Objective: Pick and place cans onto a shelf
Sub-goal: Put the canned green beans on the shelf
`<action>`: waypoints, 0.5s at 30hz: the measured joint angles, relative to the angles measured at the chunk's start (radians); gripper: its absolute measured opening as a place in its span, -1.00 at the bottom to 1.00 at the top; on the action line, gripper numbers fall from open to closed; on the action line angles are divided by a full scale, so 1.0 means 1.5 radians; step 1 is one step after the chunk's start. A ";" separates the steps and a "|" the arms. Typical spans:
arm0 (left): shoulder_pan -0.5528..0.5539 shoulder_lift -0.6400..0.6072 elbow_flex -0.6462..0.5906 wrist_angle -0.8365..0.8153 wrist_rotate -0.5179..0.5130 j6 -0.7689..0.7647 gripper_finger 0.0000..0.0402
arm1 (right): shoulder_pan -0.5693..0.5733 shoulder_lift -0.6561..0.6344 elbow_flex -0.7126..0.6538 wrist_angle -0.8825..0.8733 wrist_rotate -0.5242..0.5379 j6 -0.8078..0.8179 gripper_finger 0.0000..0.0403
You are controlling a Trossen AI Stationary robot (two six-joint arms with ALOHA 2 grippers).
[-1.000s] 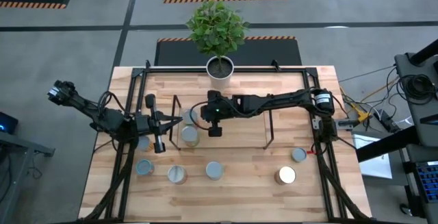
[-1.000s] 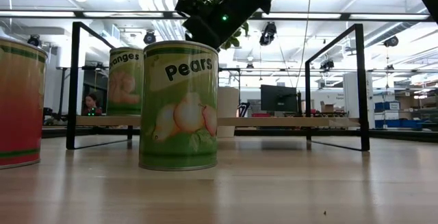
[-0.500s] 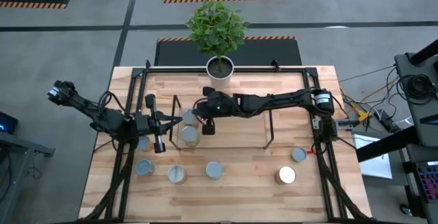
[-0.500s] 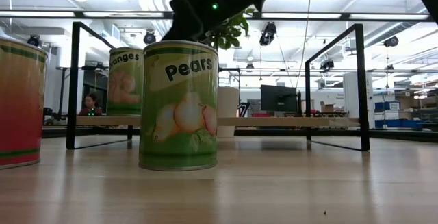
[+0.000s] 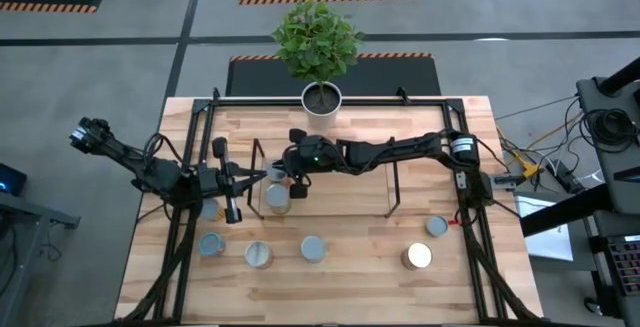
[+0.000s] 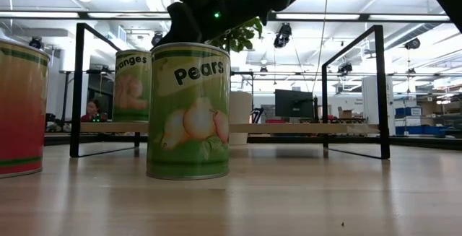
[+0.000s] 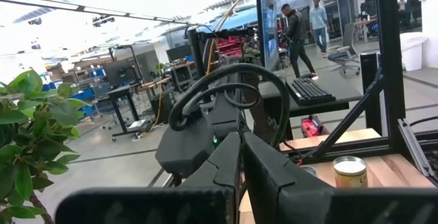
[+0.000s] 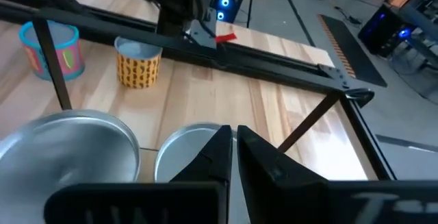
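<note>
The shelf (image 5: 325, 182) is sitting mid-table with two cans at its left end, and five more cans (image 5: 313, 249) are waiting along the table's front edge. The right gripper (image 5: 296, 174) is hovering over the shelf's left end, fingers (image 8: 222, 157) pinched together on nothing. The left gripper (image 5: 236, 182) is waiting just beside that end, closed and empty too. Looks like between picks; next calls for opening over a front can.
</note>
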 joint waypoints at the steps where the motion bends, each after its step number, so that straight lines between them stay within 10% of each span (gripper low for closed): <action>1: 0.000 0.000 0.000 0.000 0.000 0.000 -0.99 | -0.001 0.000 0.000 -0.003 0.000 0.000 -0.94; 15: 0.000 0.000 0.000 0.000 0.000 0.000 -0.99 | -0.001 0.001 -0.015 -0.003 0.000 0.006 -0.94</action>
